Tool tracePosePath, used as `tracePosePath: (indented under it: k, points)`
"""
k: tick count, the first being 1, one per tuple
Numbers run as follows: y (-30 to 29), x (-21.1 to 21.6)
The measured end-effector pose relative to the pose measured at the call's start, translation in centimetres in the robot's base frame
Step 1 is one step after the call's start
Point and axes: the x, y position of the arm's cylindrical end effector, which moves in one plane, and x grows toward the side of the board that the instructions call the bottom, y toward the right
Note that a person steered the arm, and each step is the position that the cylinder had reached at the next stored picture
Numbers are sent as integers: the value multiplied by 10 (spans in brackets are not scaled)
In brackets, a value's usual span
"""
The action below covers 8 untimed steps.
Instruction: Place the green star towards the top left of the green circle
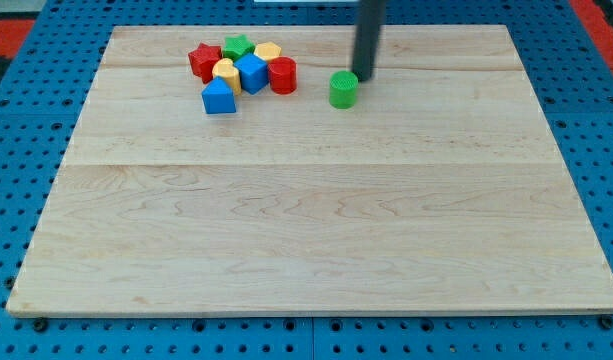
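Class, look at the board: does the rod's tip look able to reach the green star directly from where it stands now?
Probably not directly. My tip stands just right of the green circle, while the green star sits at the cluster's top edge; the red star and yellow block flank it.

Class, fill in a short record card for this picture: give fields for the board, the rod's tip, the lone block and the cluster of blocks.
board: wooden board on blue pegboard
my tip: just right of the green circle, at its upper edge
lone block: green circle, apart from the cluster
cluster: view's top left; green star at its top, red star, red cylinder, blue triangle-like block
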Motion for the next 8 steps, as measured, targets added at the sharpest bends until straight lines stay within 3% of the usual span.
tracePosePath:
  k: [1, 2, 3, 4, 5, 6, 7, 8]
  points:
    - [-34, 8]
    - [33, 52]
    - [-16, 8]
    - [-109, -55]
    - [-178, -41]
    - [-165, -8]
    - [-143, -7]
    - [-137, 30]
